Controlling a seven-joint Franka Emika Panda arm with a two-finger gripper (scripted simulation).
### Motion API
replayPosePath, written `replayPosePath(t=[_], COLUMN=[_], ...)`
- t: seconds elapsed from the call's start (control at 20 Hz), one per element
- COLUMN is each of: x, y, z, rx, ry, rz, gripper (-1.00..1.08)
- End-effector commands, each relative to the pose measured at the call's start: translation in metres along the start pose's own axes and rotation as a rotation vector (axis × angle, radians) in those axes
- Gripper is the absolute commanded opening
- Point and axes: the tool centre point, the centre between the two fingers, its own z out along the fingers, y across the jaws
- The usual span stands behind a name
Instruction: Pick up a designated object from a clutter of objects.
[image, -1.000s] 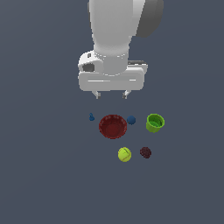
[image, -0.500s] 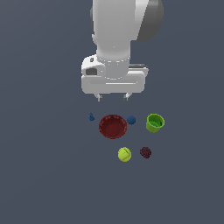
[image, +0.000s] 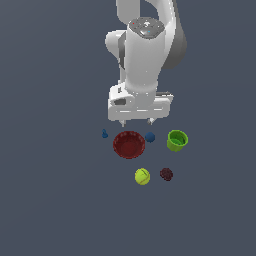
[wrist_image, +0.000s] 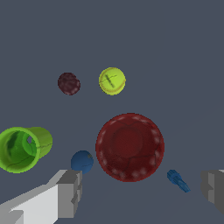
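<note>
Presently the approach step is in hand: the white two-fingered end effector (image: 136, 121) is hanging above the clutter, its jaws standing wide apart and holding nothing. In the wrist view the grey fingertips (wrist_image: 70, 192) are framing the scene from either side.

Nearest the end effector, the small smooth dark blue ball (wrist_image: 82, 161) is resting on the dark grey desk (image: 60, 200), just beside the dark red ribbed bowl (wrist_image: 130, 146) and apart from it by a narrow gap. In the exterior view this ball (image: 150, 137) is lying between the bowl (image: 129, 144) and the bright green glossy cup (image: 177, 140). The cup is standing upright, its open mouth showing.

On the bowl's other side, the tiny blue cone-shaped piece (wrist_image: 178, 180) is lying on the desk.

Farther off, the yellow-green seamed tennis ball (wrist_image: 112, 81) and the dark maroon bumpy ball (wrist_image: 69, 83) are sitting well apart from the target.

Judgement: the next move is calling for a sideways shift to centre the jaws over the blue ball, then a straight descent. Its smooth round surface is likely to roll or slip if pinched off-centre, and the bowl's rim is crowding one finger's path.
</note>
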Motion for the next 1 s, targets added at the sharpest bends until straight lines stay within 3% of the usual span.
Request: replayPosePath(t=[0.0,0.5,0.95], x=[-0.005,-0.041,-0.072], y=[-0.012,-0.063,-0.089], z=[0.023,0.112,0.155], rx=[-0.002,0.0,0.009], ry=[-0.001,-0.004,-0.005], rz=[-0.025,-0.136,-0.199], gripper=[1.0,1.0,1.0])
